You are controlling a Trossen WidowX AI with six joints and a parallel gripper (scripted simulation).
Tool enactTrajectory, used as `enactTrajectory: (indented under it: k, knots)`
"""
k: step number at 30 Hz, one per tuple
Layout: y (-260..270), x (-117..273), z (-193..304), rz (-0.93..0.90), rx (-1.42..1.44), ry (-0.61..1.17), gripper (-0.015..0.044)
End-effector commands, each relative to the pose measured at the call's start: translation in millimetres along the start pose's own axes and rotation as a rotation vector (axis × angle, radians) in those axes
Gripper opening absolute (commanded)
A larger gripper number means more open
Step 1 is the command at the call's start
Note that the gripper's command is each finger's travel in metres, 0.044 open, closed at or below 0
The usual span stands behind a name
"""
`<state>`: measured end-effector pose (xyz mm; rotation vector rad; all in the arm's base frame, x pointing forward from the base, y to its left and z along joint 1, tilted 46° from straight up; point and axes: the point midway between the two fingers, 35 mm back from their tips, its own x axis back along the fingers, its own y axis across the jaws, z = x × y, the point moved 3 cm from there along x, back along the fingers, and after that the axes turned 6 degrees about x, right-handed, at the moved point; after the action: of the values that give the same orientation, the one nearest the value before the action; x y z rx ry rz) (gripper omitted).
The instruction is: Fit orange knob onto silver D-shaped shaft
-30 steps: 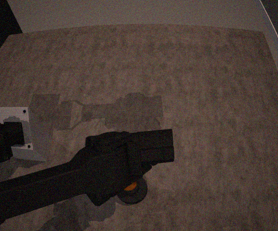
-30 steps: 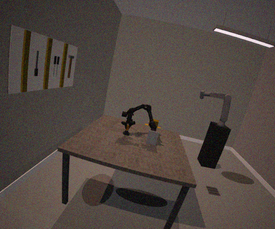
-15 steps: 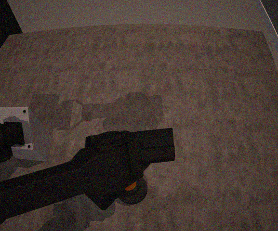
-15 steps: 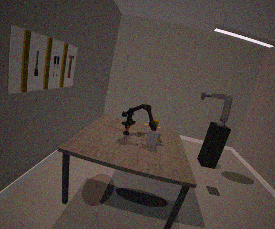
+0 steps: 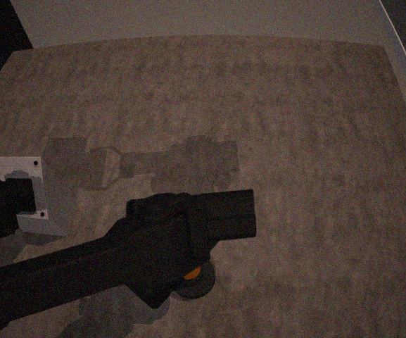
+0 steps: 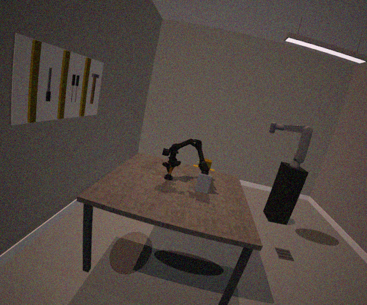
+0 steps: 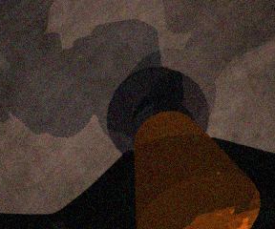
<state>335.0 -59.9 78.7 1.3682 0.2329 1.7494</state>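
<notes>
A black six-joint robot arm point(image 5: 68, 265) point(image 6: 189, 143) reached out over a mottled brown table point(image 5: 305, 145) point(image 6: 163, 203), and its black parallel-jaw gripper point(image 6: 171, 167) pointed down. The jaws were pinching the orange knob point(image 5: 192, 272) point(image 6: 170, 170) point(image 7: 180, 167), a tapered piece with a rounded end that filled the lower middle of the wrist view. Dark gripper parts showed on both sides of it there.

The knob was at the dark round pedestal point(image 5: 199, 287) point(image 6: 168, 177) point(image 7: 128, 100), which stood on the table. From the wrist, the knob's rounded end overlapped the near part of the pedestal's disc, with the rest of the disc visible beyond it. From above, only a small orange patch showed beside the gripper body, over the pedestal. The silver shaft was hidden, so whether the knob's flat side lined up with it, and how far down the knob sat, could not be told.

The arm's base was by a pale grey block point(image 5: 17, 165) point(image 6: 203, 183) with dark screw holes in its top. In the room view, a white wall panel point(image 6: 22, 79) with yellow stripes and pictured tools was at the left, and a grey arm point(image 6: 303, 141) stood on a tall black box point(image 6: 285, 193) at the right.
</notes>
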Motion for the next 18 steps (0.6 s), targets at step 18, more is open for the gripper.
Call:
enactTrajectory:
  k: [18]
  knots:
    - [-0.3,2.3,-1.7,0.001,0.213,0.003,0.0000]
